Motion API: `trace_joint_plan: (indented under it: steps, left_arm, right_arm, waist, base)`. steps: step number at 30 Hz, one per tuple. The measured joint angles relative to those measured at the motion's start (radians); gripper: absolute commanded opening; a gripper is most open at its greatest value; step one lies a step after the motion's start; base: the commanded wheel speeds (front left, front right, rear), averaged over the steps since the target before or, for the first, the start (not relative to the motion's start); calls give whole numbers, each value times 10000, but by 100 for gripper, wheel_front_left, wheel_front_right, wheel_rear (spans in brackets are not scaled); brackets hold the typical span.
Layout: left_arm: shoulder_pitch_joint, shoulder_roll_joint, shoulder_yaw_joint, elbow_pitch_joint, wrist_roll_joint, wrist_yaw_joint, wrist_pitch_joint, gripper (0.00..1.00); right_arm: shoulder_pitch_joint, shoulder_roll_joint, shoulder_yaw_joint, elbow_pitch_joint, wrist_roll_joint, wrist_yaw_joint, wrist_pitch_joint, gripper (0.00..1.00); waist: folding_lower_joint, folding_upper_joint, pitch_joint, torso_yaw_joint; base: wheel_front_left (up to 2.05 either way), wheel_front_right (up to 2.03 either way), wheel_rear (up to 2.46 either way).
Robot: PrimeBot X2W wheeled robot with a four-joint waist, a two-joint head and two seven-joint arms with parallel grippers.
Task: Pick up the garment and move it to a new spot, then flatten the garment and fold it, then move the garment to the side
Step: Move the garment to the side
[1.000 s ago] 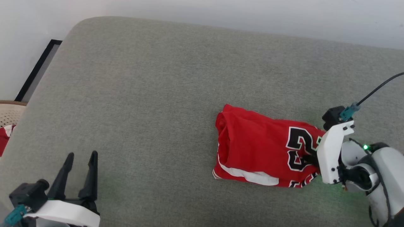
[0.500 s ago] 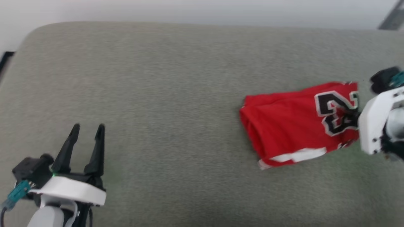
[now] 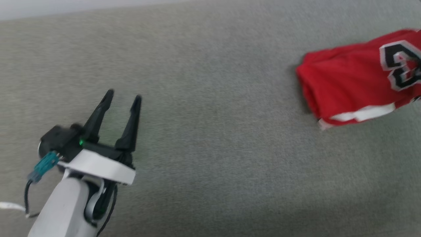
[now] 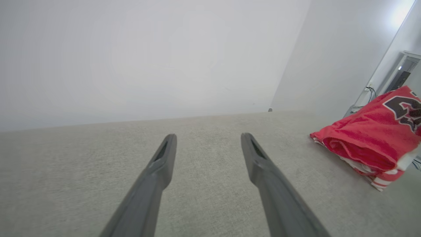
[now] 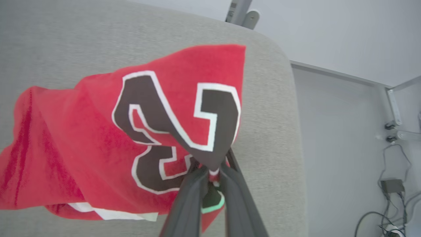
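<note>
- At the lower left of the head view, nearest the robot, the left gripper [image 3: 124, 95] is poised over the grey cushion [image 3: 210, 148]. Its two dark fingers are spread wide with nothing between them.
- In the left wrist view the same fingers splay apart above bare grey fabric, the tips clear of any cloth.
- Farther out and well to the right, the garment [image 3: 348, 89] is a thick red bundle. Its rounded left end rests on the cushion, well apart from the left gripper.
- A white band [image 3: 361, 113] runs along the garment's near edge. Black numerals [image 3: 399, 65] outlined in white sit toward its right end, where the head view cuts it off.
- In the right wrist view the right gripper [image 5: 212, 171] is clamped tight on a corner of the garment just below the numerals. The cloth is drawn to a point between the fingers and drapes away up and to the left.
- Past the cushion's rounded corner lies a pale floor [image 5: 332, 148], with cables [image 5: 391, 197] near the view's right edge.
- Behind the cushion's far edge, in the left wrist view, stands a plain pale wall [image 4: 131, 59].
</note>
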Motion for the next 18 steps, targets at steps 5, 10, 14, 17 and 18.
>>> trace_joint_plan:
  steps: [5,10,14,17,18]
  left_arm:
    - [-894,15,-771,69,8,0,-2,100]
    - [-1573,-35,-1523,182,8,0,0,100]
    - [-2188,-86,-2077,305,-65,0,-2,100]
    - [-2537,-117,-2429,387,-169,0,-2,100]
    - [-2644,-117,-2550,420,-205,0,0,100]
  right_arm:
    - [-642,-405,-351,828,-650,0,-821,0]
    - [-1085,-663,-550,1695,-1296,0,-1488,0]
    - [-1486,-779,-606,2485,-1935,0,-2113,0]
    - [-1806,-807,-807,3118,-2439,0,-2721,0]
    - [-1900,-805,-895,3356,-2698,0,-2949,0]
  waist:
    - [0,0,527,-403]
    - [0,0,911,-533]
    - [0,0,1236,-486]
    - [0,0,1433,-340]
    - [0,0,1495,-277]
  base:
    - [0,0,0]
    - [0,0,0]
    - [0,0,0]
    - [0,0,0]
    - [0,0,0]
